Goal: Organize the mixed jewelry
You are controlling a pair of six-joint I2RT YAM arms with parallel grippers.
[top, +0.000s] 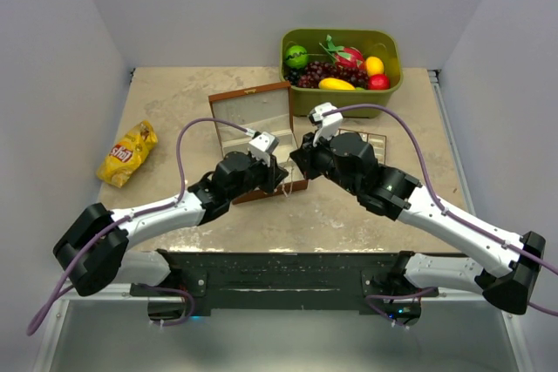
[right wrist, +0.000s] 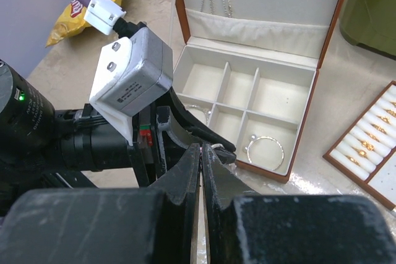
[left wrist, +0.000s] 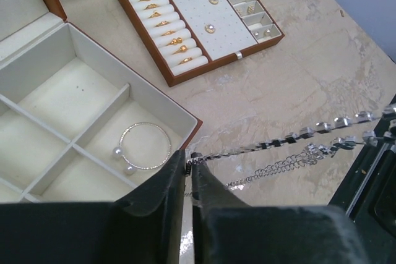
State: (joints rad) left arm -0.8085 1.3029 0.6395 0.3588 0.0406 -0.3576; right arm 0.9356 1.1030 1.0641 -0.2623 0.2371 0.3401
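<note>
Beige surface (left wrist: 297,91), open room right of box (left wrist: 185,115) corner; left fingers (left wrist: 164,190) pinch chain (left wrist: 272,144); right fingers (right wrist: 185,177) nearly closed, grip unclear.

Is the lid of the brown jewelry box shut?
No, the brown box has its lid standing open, showing cream compartments and a pearl bangle inside one.

Marbled tbl (top: 174,93): open box (top: 257,111) ctr, tray (left wrist: 189,10) beside, fruit bin (top: 366,100) rear, chip bag (top: 128,152) left.
</note>
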